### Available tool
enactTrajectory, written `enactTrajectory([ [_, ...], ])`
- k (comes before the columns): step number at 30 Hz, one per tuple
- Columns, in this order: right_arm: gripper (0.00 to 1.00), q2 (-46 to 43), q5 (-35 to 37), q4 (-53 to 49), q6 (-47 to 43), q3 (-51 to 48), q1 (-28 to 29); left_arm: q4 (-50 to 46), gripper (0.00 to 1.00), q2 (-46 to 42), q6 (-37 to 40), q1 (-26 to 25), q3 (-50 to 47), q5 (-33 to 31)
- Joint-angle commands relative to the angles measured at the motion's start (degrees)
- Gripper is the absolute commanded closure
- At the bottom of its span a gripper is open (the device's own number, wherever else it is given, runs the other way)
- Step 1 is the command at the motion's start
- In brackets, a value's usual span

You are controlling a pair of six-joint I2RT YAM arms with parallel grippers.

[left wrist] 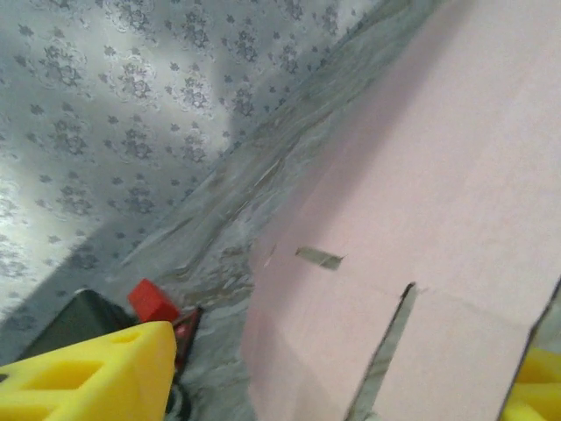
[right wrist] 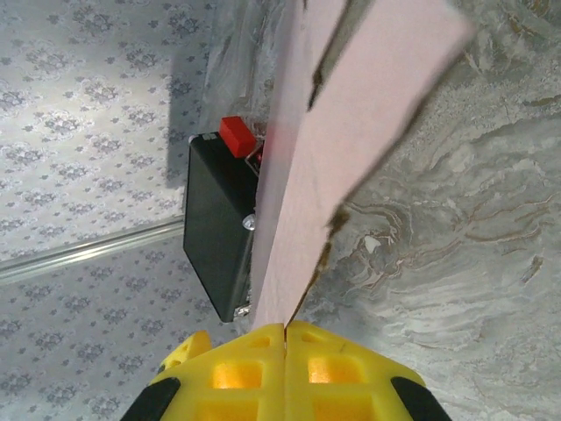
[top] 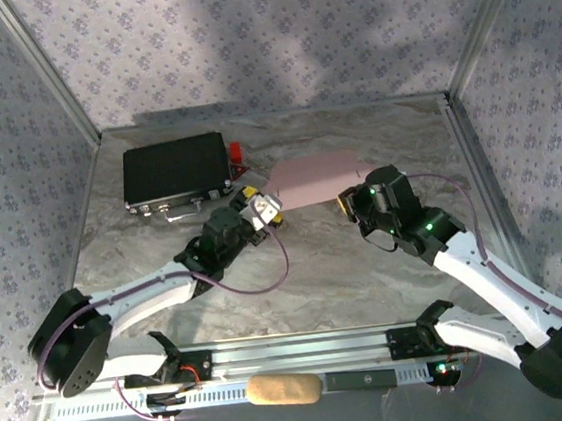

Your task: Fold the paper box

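Hold the pale pink thin-cardboard paper box [top: 318, 178], a flat slit sheet, steady between both grippers while creasing. Clamped at one edge in the right gripper [right wrist: 285, 338], pinched tight. Straddled at the other edge by the wide-parted left gripper [top: 264, 210], no grip evident. Close beside the slit first, then bend along the score without twisting. Beyond the fingers: grey floral-patterned walls [top: 242, 34], grey marbled tabletop [top: 368, 272], black rectangular case [top: 176, 171] past the left gripper, small red block [top: 239, 151] beside it.

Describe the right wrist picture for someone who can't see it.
The yellow right tool pinches the edge of the pale pink paper box, a flat sheet running up the frame. Behind it a black case with a red tab lies on the marbled table.
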Motion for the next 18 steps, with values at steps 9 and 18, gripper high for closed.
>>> enactTrajectory([
  [9, 0.78, -0.4, -4.7, -5.4, -8.0, 9.7, -5.9, -12.0, 0.99, -2.2, -2.9, -0.7, 9.0, 6.6],
  [18, 0.38, 0.4, -3.9, -20.0, -21.2, 33.6, -8.5, -54.6, 1.0, -3.6, -25.1, -0.8, 37.6, 12.3],
])
